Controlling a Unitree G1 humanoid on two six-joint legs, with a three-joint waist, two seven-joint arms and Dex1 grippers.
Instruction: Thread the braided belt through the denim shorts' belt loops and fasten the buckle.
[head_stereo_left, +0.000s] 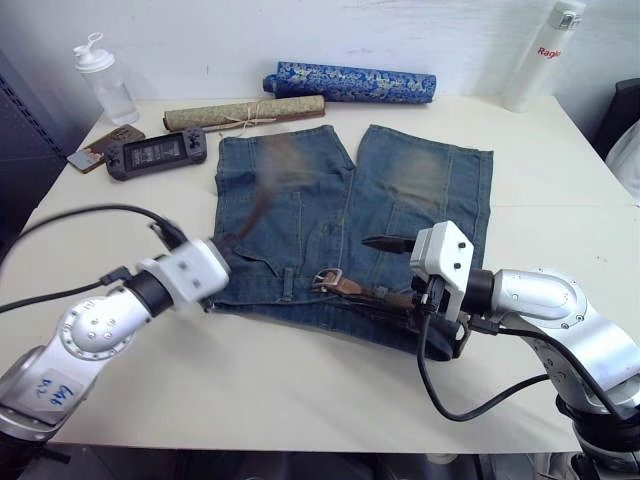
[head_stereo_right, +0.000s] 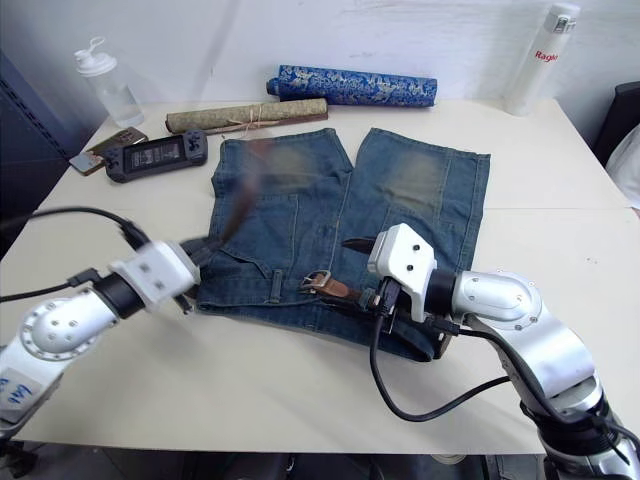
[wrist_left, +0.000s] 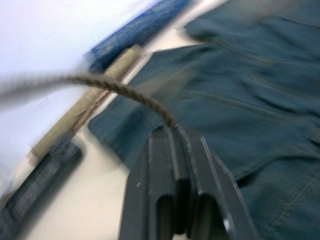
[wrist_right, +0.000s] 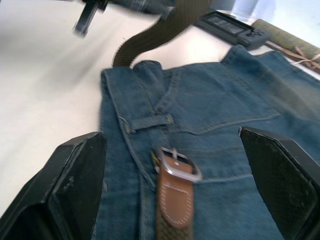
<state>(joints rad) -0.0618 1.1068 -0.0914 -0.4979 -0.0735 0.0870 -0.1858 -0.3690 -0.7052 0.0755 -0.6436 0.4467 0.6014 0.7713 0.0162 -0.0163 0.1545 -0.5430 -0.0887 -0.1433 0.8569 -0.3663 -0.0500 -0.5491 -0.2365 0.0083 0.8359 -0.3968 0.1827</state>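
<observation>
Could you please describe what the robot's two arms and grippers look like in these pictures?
Both arms have rounded silver-grey metal shells with black joints. The left gripper and right gripper each sit on a boxy white wrist block and end in two black fingers. Black cables loop from each wrist back along the forearm. The left arm carries a white label with blue handwriting near its base. The right fingers have textured inner pads.

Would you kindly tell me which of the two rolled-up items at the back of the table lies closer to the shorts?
The tan roll tied with string: it lies just beyond the leg hems of the shorts, while the blue patterned roll sits behind it, nearer the wall.
</observation>
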